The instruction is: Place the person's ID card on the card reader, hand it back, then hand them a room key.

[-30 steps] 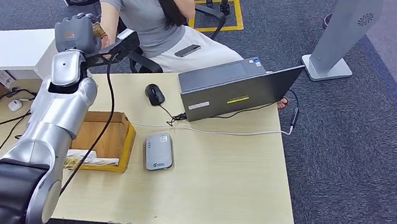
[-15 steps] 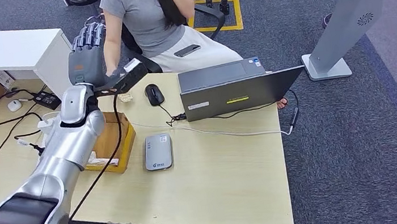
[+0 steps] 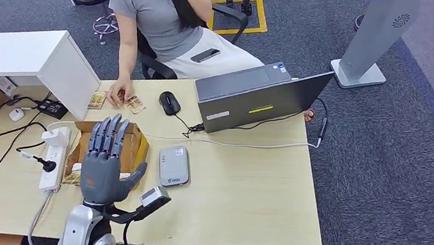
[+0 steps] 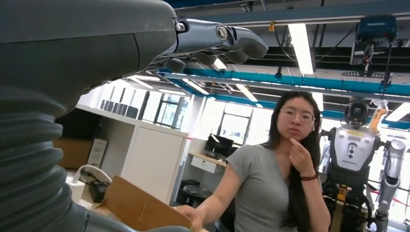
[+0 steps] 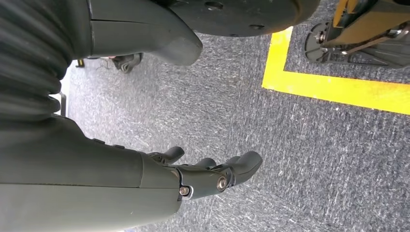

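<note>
a pale wooden desk (image 3: 247,187) stands on dark grey carpet (image 3: 406,155) marked with yellow floor tape (image 3: 239,30). a white cabinet (image 3: 13,57) sits at the desk's far left corner, and a black office chair (image 3: 155,67) stands behind the desk. a grey floor-standing kiosk (image 3: 377,21) rises at the right. long fluorescent ceiling lights (image 4: 300,46) hang among blue beams (image 4: 290,79), with bright windows (image 4: 169,112) beyond.

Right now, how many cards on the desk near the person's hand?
2. One card lies by the white cabinet's corner, just left of the person's hand; the other card lies right of that hand, near the mouse. More may be under the hand.
</note>
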